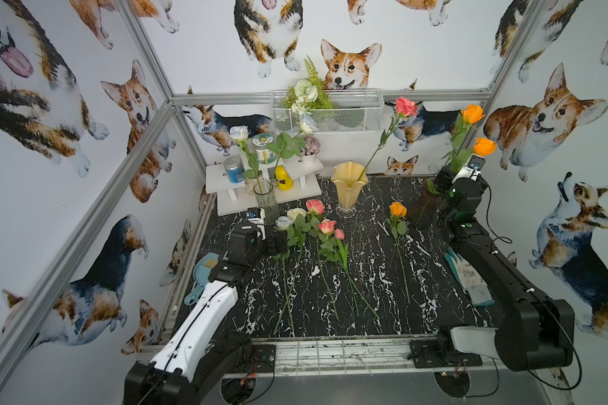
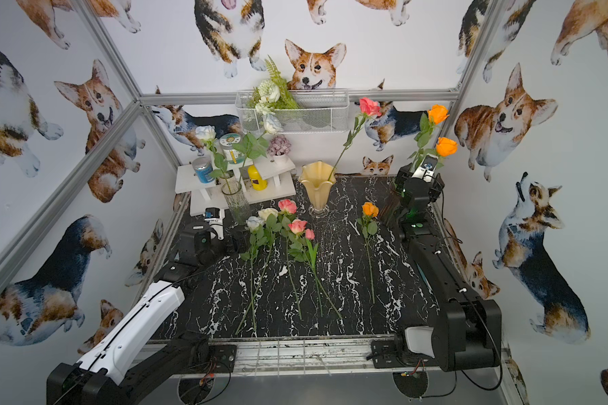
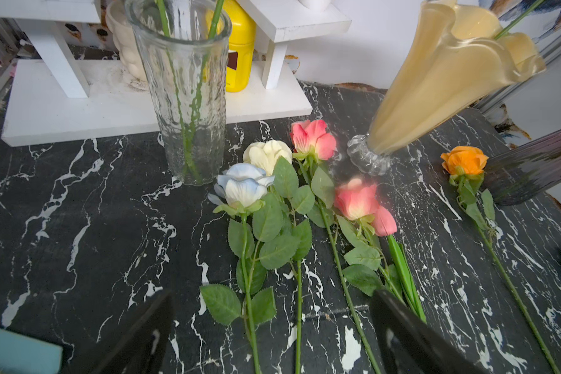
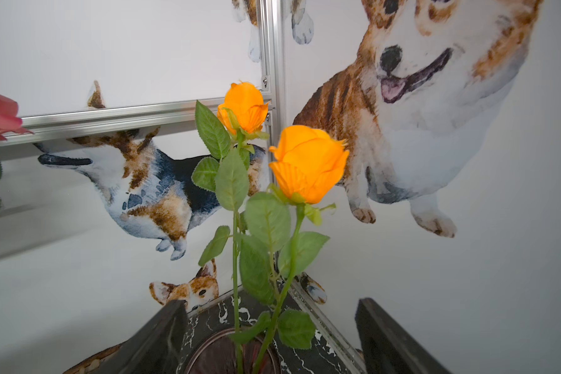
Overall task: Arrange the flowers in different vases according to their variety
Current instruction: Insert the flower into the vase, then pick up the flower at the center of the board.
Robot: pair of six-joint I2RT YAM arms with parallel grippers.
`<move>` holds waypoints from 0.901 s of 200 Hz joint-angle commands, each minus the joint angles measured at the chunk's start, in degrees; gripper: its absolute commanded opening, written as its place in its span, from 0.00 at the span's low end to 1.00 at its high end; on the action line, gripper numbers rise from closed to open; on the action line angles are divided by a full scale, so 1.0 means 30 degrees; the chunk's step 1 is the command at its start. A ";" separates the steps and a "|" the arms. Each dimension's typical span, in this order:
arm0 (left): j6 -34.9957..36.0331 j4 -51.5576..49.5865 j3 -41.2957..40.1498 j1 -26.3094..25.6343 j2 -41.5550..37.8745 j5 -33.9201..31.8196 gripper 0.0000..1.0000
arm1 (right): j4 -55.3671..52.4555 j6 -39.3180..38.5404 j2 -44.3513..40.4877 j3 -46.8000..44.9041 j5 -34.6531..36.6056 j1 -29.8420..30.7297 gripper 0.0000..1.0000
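Observation:
Two orange roses (image 4: 308, 165) stand in the dark purple vase (image 1: 422, 207). My right gripper (image 4: 269, 307) hangs open just above its mouth, with both stems between the fingers and untouched. The creamy-yellow vase (image 1: 349, 186) holds one pink rose (image 1: 406, 107), and the clear glass vase (image 3: 191, 97) holds two white roses (image 1: 238, 133). On the black table lie two white roses (image 3: 245, 187), two pink roses (image 3: 313, 139), a pink tulip bud (image 3: 384, 221) and an orange rose (image 3: 463, 160). My left gripper (image 3: 272, 301) is open low over the white roses' stems.
A white stepped shelf (image 1: 225, 175) with jars and a yellow bottle (image 1: 283, 178) stands behind the glass vase. A wire basket (image 1: 351, 115) with a fern bouquet hangs on the back wall. A glove (image 1: 471, 280) lies by the right arm and a blue brush (image 1: 200, 277) by the left.

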 commanded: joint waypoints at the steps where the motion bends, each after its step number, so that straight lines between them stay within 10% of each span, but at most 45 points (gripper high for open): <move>1: -0.0701 -0.1802 0.0004 -0.0249 0.0160 -0.0193 1.00 | -0.3776 0.1815 -0.0693 0.0574 -0.1480 -0.0015 0.87; 71: -0.4818 -0.5064 -0.0424 -0.4112 0.1763 -0.2814 1.00 | -1.1683 0.4830 -0.2307 0.2248 -0.5841 -0.0012 0.93; 180: -0.9323 -0.4818 -0.2850 -0.5107 0.2066 -0.3143 0.89 | -1.6197 0.6670 -0.5810 -0.1630 -1.2691 0.0006 1.00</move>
